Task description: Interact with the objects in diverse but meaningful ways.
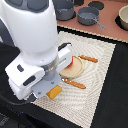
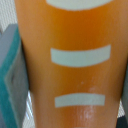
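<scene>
A striped woven placemat (image 1: 95, 70) of pale fabric is spread over a dark table (image 1: 117, 105), and it serves as the reference for everything else. Near the placemat's middle a round tan disc (image 1: 72, 70) is seen, with a red round tomato (image 1: 76, 62) resting on it, partly hidden by the arm. A thin brown stick (image 1: 74, 83) lies just beside the disc, and a second orange-brown stick (image 1: 88, 58) lies on the placemat beyond the tomato. Off the placemat's far edge a grey long-handled pot (image 1: 88, 15) with a smooth rounded wall is set on a pinkish surface. The white, glossy Panda arm is lowered over the placemat's near corner, where the gripper (image 1: 50, 90) is closed around an orange block (image 1: 54, 92). In the wrist view the block (image 2: 75, 65) fills the frame, smooth and shiny, crossed by pale rectangular bars, with a grey and teal finger pad (image 2: 12, 85) pressed against its side.
</scene>
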Controlling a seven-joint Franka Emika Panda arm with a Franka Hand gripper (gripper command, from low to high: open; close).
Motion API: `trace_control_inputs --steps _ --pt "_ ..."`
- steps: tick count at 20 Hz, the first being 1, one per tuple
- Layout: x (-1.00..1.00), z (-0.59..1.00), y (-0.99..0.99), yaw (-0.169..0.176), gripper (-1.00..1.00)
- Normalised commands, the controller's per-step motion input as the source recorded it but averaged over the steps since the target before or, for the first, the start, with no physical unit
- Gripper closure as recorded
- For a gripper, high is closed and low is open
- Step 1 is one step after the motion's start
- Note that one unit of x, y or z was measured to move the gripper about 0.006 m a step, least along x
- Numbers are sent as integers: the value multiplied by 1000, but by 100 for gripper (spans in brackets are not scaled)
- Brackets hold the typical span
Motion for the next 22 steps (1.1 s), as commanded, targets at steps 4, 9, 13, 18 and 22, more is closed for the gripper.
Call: trace_control_inputs --steps 4,9,13,18,22 --pt "0 -473 -160 0 100" --pt "130 98 -50 8 -100" --pt "217 749 59 1 -100" --pt "-95 755 15 0 -100" --pt "-452 491 107 0 -100"
